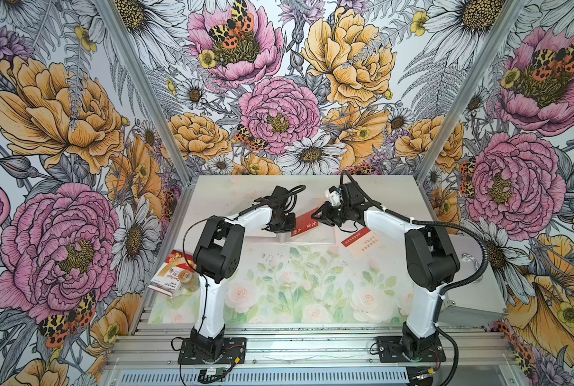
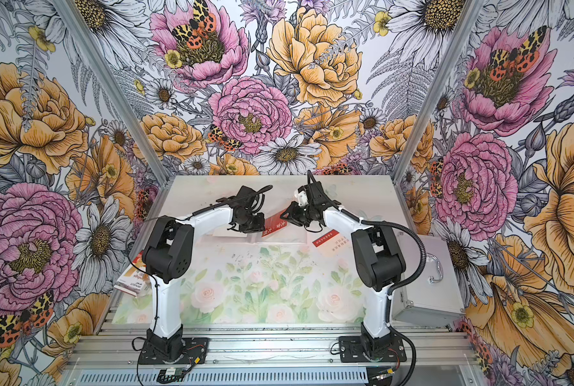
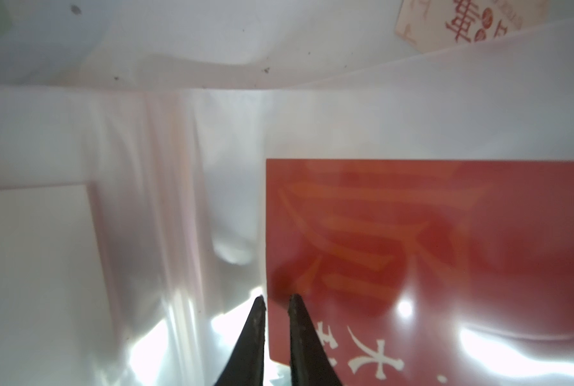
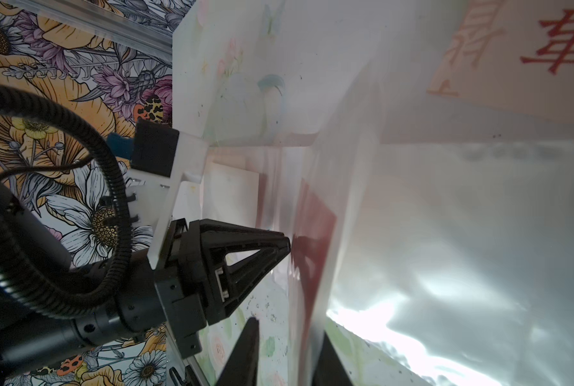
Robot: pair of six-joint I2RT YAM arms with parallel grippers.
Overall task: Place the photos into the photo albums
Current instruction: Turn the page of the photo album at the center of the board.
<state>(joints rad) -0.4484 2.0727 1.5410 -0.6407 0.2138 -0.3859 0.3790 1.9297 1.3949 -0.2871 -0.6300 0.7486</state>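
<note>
A: Bench (image 1: 299, 284)?
B: Rose-print top. Bandage box (image 1: 170, 270) at the near left edge, small clear jar (image 1: 188, 280) against it.
A: Right side?
B: Silver case (image 1: 479, 284) at the right edge. Open album (image 1: 315, 235) mid-bench, cream card (image 1: 359, 241) just beside it, overlap unclear.

Three walls enclose the space, each papered with large drawn flowers: the back wall (image 1: 278, 83), left wall (image 1: 45, 160) and right wall (image 1: 532, 160) carry pink peonies, orange-yellow blooms, white daisies, grey ferns and orange-and-black spotted moths. Bare metal posts (image 1: 138, 90) run up both back corners. Below stands a table (image 1: 295, 294) covered in a pale print of pink roses and green leaves, speckled with dark marks. Grooved aluminium rails (image 1: 312, 344) border its near edge, with a slotted vent (image 1: 262, 377) in front. The light is bright and even.
</note>
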